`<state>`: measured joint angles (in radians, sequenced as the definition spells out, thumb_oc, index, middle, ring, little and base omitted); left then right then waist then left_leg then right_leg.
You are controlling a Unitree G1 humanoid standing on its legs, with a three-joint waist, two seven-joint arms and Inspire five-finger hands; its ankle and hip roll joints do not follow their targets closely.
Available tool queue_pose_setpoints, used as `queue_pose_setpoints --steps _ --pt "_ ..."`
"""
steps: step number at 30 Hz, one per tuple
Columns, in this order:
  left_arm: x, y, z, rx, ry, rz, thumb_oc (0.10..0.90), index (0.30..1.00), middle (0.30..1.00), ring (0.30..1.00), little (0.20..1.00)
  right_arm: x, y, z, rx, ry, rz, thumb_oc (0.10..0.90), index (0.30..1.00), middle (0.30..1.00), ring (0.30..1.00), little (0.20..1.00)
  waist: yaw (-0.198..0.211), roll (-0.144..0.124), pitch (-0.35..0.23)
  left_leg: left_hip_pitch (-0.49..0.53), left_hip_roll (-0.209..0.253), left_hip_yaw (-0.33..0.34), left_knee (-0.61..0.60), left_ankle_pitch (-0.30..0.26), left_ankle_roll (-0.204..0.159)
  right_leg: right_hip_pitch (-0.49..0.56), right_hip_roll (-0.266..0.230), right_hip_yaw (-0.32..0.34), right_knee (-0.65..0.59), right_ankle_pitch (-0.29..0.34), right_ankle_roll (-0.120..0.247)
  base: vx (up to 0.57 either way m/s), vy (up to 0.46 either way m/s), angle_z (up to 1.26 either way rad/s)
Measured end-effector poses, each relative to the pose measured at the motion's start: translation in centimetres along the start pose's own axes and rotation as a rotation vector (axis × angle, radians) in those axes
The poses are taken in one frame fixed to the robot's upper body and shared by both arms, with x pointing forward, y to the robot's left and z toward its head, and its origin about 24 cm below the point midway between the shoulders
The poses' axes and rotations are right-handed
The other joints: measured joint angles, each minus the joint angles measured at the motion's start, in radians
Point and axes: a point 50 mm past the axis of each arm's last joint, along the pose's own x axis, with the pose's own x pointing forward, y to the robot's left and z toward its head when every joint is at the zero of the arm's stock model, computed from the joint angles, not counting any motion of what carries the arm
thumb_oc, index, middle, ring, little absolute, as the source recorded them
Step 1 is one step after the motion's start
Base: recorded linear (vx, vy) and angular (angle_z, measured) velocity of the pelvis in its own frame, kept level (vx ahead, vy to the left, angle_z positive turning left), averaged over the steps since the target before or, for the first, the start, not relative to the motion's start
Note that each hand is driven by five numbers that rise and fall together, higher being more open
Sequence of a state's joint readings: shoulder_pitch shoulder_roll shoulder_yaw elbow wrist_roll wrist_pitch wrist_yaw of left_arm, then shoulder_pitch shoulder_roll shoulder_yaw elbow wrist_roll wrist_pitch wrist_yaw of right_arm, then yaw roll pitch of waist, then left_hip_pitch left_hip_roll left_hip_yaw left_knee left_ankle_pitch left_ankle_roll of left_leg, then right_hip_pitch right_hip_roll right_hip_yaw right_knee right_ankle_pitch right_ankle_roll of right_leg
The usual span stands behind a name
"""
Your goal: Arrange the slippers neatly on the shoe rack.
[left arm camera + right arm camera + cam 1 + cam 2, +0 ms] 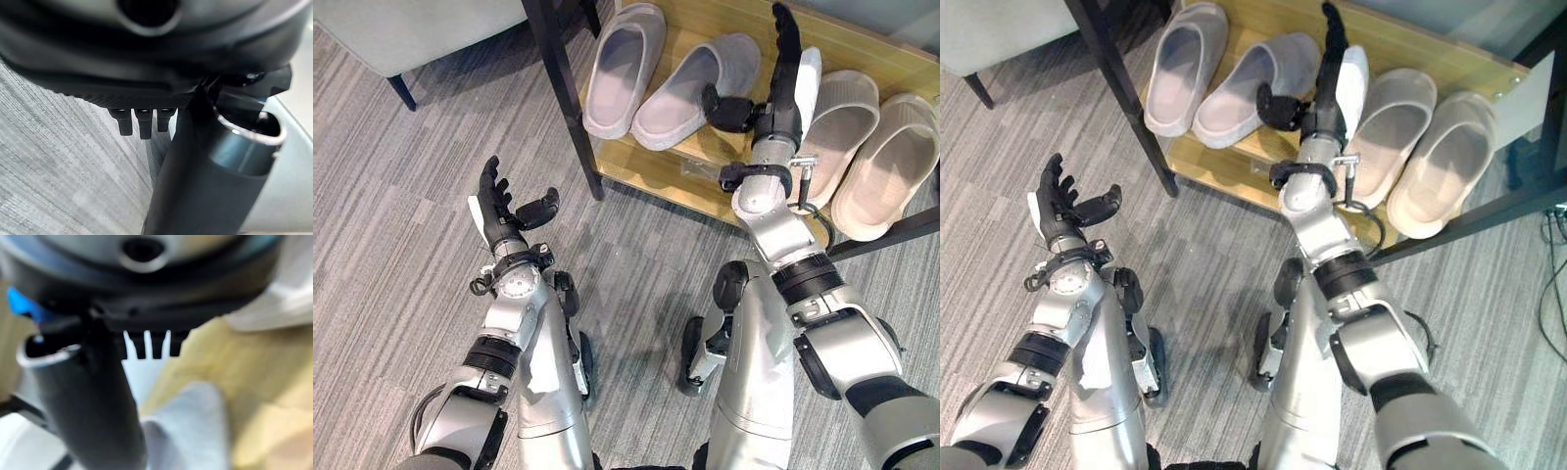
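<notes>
4 slippers [1234, 88] on shoe rack [1449, 61] (2 grey, 2 beige); right hand [1330, 73] fingers straight between pairs.

Two silver-grey arms with black joint rings end in a dark left hand [499, 211] and right hand [781, 93], each white-edged.

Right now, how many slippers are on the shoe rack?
4: two grey slippers on the shoe rack left of the right hand, two beige slippers right.

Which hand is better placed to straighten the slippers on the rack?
The right hand: it reaches over the shoe rack between the grey slippers and beige slippers, fingers straight. The left hand hovers over the floor.
</notes>
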<state>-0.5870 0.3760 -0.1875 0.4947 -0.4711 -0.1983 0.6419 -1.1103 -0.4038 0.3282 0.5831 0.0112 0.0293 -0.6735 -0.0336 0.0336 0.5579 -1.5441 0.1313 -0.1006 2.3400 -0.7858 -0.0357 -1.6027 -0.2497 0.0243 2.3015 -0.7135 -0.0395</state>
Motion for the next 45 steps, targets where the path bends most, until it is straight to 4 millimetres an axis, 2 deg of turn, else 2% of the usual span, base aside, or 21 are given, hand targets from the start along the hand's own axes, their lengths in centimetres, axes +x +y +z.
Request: queue_pose_setpoints --steps 4,8,14,18,19,20,21,22,23,33,43,45 --pt "0.0 0.2 0.0 0.002 -0.003 0.002 0.8 0.9 0.9 0.9 0.9 0.3 0.0 0.7 0.04 -0.025 -0.011 0.8 0.9 0.9 0.9 0.9 0.01 0.0 0.0 0.001 -0.006 0.005 0.001 0.0 0.0 0.0 -0.002 0.006 0.001 0.0 0.0 0.0 0.0 0.0" --pt "0.0 0.2 -0.1 -0.019 0.014 0.006 0.8 0.9 0.9 0.9 0.9 0.3 0.5 -0.7 0.053 0.063 0.015 0.8 0.9 0.9 0.9 0.9 0.016 0.0 0.0 0.001 -0.007 0.005 0.003 0.0 0.0 0.001 -0.003 0.007 0.003 0.0 0.0 0.0 0.0 0.0" --pt "0.7 -0.1 -0.4 -0.005 0.038 0.018 0.8 0.9 0.9 0.9 0.9 -0.4 1.2 -3.4 -0.038 0.161 0.076 0.8 0.9 0.9 0.9 0.9 0.016 0.0 0.0 0.003 -0.008 0.005 0.004 0.0 0.0 0.004 -0.004 0.007 0.004 0.0 -0.001 0.0 0.0 0.0" --pt "1.2 -0.6 -0.4 -0.004 0.059 0.021 0.8 0.9 0.9 0.9 0.9 -0.2 1.5 -3.4 -0.05 0.172 0.083 0.8 0.9 0.9 0.9 0.9 0.011 0.0 0.0 0.003 -0.007 0.004 0.007 0.0 0.0 0.004 -0.004 0.007 0.005 0.0 0.0 0.0 0.0 0.0" --pt "1.1 -0.8 -0.4 0.0 0.058 0.012 0.8 0.9 0.9 0.9 0.9 -0.1 1.5 -3.2 -0.038 0.176 0.087 0.634 0.651 0.651 0.651 0.651 0.009 0.0 0.0 0.002 -0.007 0.004 0.007 0.0 0.0 0.004 -0.004 0.007 0.006 0.0 0.0 0.0 0.0 0.0" --pt "1.1 -0.9 -0.4 0.0 0.058 0.009 0.8 0.9 0.9 0.9 0.9 0.0 1.6 -3.2 -0.037 0.179 0.088 0.574 0.561 0.561 0.561 0.561 0.006 0.0 0.0 0.002 -0.007 0.004 0.008 0.0 0.0 0.004 -0.004 0.007 0.006 0.0 0.0 0.0 0.0 0.0" --pt "1.1 -1.0 -0.3 0.001 0.058 0.007 0.8 0.9 0.9 0.9 0.9 0.0 1.6 -3.1 -0.042 0.176 0.09 0.547 0.521 0.521 0.521 0.521 0.004 0.0 0.0 0.002 -0.007 0.004 0.009 0.0 0.0 0.004 -0.004 0.007 0.006 0.0 0.0 0.0 0.0 0.0" --pt "1.3 -1.0 -0.4 0.001 0.065 0.013 0.8 0.9 0.9 0.9 0.9 0.2 1.7 -3.1 -0.058 0.173 0.094 0.433 0.349 0.349 0.349 0.349 0.0 0.0 0.0 0.003 -0.007 0.004 0.009 0.0 0.0 0.004 -0.004 0.007 0.006 0.0 0.0 0.0 0.0 0.0" --pt "1.4 -0.9 -0.5 0.001 0.072 0.02 0.8 0.9 0.9 0.9 0.9 0.3 1.7 -2.9 -0.068 0.169 0.095 0.4 0.3 0.3 0.3 0.3 -0.004 0.0 0.0 0.003 -0.007 0.003 0.009 0.0 0.0 0.004 -0.003 0.007 0.007 0.0 0.0 0.0 0.0 0.0" --pt "1.8 -1.5 -0.6 0.016 0.096 0.019 0.8 0.9 0.9 0.9 0.9 1.5 1.1 -2.2 -0.085 0.142 0.079 0.4 0.3 0.3 0.3 0.3 -0.015 0.0 0.0 0.004 -0.005 0.002 0.013 0.0 0.0 0.003 -0.001 0.007 0.01 0.0 0.0 0.0 0.0 0.0" --pt "1.8 -1.4 -0.9 0.023 0.103 -0.002 0.8 0.9 0.9 0.9 0.9 1.4 1.2 -2.0 -0.167 0.087 0.124 0.4 0.3 0.3 0.3 0.3 -0.02 0.0 0.0 0.004 -0.004 0.002 0.015 0.0 0.0 0.002 0.0 0.007 0.013 -0.001 0.002 0.0 -0.003 0.0" --pt "1.9 -1.2 -0.9 0.025 0.101 -0.011 0.8 0.9 0.9 0.9 0.9 1.8 0.6 -2.0 -0.245 0.042 0.145 0.4 0.3 0.3 0.3 0.3 -0.016 0.0 0.0 0.004 -0.004 0.002 0.016 0.0 0.0 0.002 -0.001 0.008 0.015 -0.001 0.003 0.01 -0.031 0.0"
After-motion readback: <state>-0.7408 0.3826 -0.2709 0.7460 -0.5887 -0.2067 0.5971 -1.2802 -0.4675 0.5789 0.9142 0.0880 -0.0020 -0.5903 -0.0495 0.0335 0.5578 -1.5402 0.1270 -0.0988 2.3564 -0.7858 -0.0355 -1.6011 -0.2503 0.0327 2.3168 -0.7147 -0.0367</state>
